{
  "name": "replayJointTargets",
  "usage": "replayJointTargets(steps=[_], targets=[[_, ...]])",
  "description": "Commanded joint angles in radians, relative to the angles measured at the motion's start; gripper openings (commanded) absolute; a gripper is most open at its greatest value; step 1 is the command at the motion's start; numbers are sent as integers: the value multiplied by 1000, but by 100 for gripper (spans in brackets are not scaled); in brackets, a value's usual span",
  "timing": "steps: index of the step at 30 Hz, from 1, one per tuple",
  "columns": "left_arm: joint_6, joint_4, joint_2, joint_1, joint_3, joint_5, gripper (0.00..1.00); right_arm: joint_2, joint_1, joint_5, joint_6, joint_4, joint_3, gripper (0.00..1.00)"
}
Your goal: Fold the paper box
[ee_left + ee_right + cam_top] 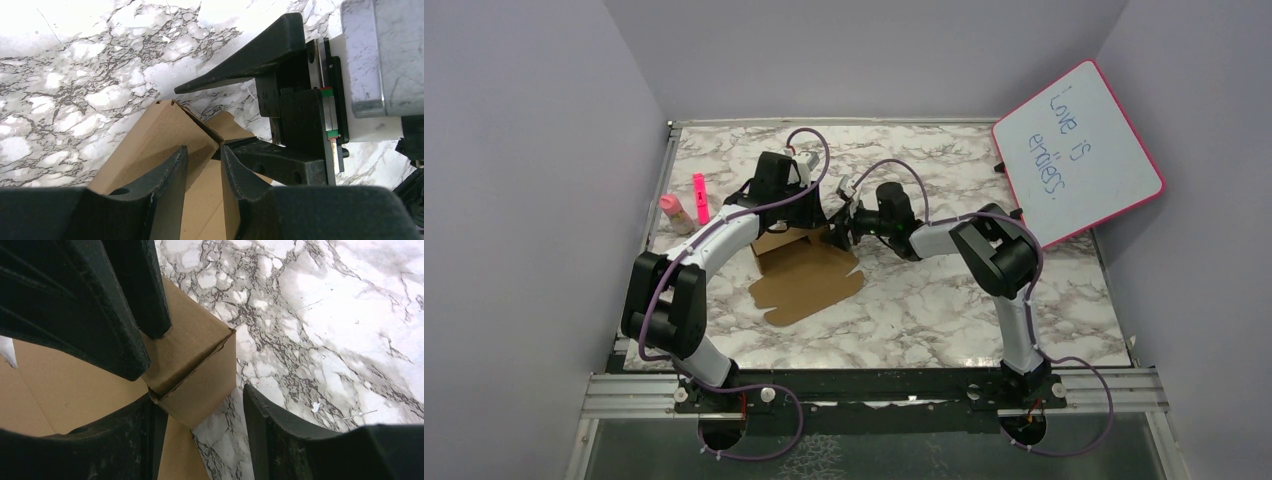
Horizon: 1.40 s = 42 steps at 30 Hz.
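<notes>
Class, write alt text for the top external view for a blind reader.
The left gripper and right gripper meet over a partly folded brown paper box on a marble table, its near flaps lying flat. A pink-framed whiteboard leans at the right.

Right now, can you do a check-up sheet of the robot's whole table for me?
Surface: white-and-grey marble tabletop, no spills seen.
Job's things: brown cardboard paper box, half folded, some walls raised.
Clutter: pink marker pen; small pink-capped bottle.
Grippers: left gripper fingers part open over the box; right gripper open around a box corner.
Cables: purple cables run along both arms, no snag seen.
Surroundings: pink-framed whiteboard leaning at right; lilac walls.
</notes>
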Motion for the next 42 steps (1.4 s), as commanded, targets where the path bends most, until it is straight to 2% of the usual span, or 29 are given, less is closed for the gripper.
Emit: replayJointTargets(steps=[1, 11, 17, 20, 23, 32, 42], targets=[[-7, -31, 22, -5, 17, 29, 33, 22, 8, 13, 8, 32, 31, 58], [17, -35, -35, -5, 17, 17, 40, 21, 9, 77, 25, 17, 35, 48], [43, -29, -124, 3, 4, -39, 51, 11, 9, 89, 24, 17, 21, 44], [53, -7, -174, 14, -18, -102, 62, 5, 9, 96, 19, 14, 14, 43], [55, -7, -177, 41, -25, -141, 65, 0, 9, 99, 15, 16, 9, 42], [2, -43, -35, 100, 16, -44, 64, 6, 9, 75, 8, 7, 20, 43], [-1, -47, 17, 102, 20, 60, 48, 35, 12, 63, 3, -17, 68, 49]])
